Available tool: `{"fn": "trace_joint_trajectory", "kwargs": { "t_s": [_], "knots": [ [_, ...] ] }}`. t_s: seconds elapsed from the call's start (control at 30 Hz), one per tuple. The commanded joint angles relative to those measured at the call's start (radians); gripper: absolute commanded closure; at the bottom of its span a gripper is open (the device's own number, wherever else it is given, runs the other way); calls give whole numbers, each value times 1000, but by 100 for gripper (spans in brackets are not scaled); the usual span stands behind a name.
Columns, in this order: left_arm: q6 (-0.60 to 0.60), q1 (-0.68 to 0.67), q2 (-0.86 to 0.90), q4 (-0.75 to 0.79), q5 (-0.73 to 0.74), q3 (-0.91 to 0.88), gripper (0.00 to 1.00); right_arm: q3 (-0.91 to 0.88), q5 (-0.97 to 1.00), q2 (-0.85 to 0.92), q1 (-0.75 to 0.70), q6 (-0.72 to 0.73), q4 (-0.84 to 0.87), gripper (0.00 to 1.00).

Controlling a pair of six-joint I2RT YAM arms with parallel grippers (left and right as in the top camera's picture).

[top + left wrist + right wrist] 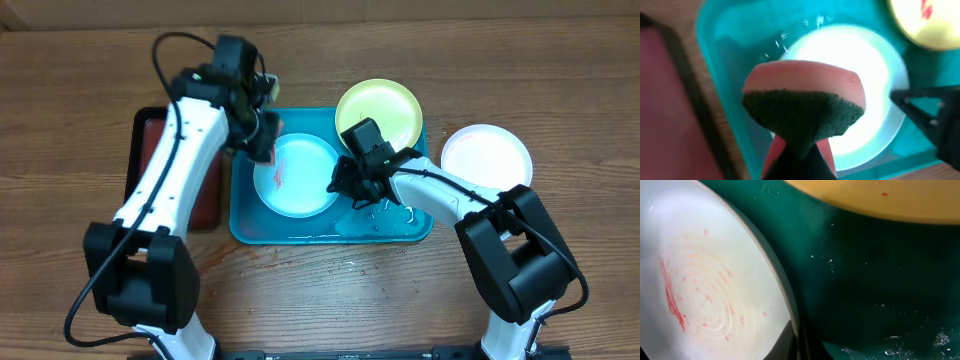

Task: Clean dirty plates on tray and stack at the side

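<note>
Overhead, a wooden desk (560,60) is seen, with a dark red tray (148,150) at left. A sponge (805,100) is clenched in the left tool (262,138) above the red-smeared mint-aqua plate (296,178) in the turquoise tray (400,226). The right tool (348,186) is at that plate's right rim; its grip cannot be told. The yellow-green plate (378,110) overlaps the tray's far rim; the white plate (486,158) lies on the desk, right.

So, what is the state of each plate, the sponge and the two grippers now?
Mint plate: in the tray, red smears.
Yellow-green plate: on the tray's far corner, red specks.
White plate: on the table, outside the tray.
Sponge: squeezed in left gripper.
Right gripper: at mint plate's rim, grip unclear.
</note>
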Motion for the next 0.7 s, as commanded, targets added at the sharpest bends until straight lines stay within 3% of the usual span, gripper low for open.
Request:
{"fn": "trace_joint_trajectory", "kwargs": {
  "t_s": [0.0, 0.33, 0.67],
  "knots": [
    [-35, -2, -8, 58, 14, -96, 96, 19, -4, 8, 4, 16, -7, 96],
    [-36, -19, -8, 287, 13, -306, 96, 19, -23, 8, 28, 16, -33, 96],
    [-47, -58, -8, 325, -113, -360, 96, 19, -11, 8, 98, 16, -35, 96]
  ]
}}
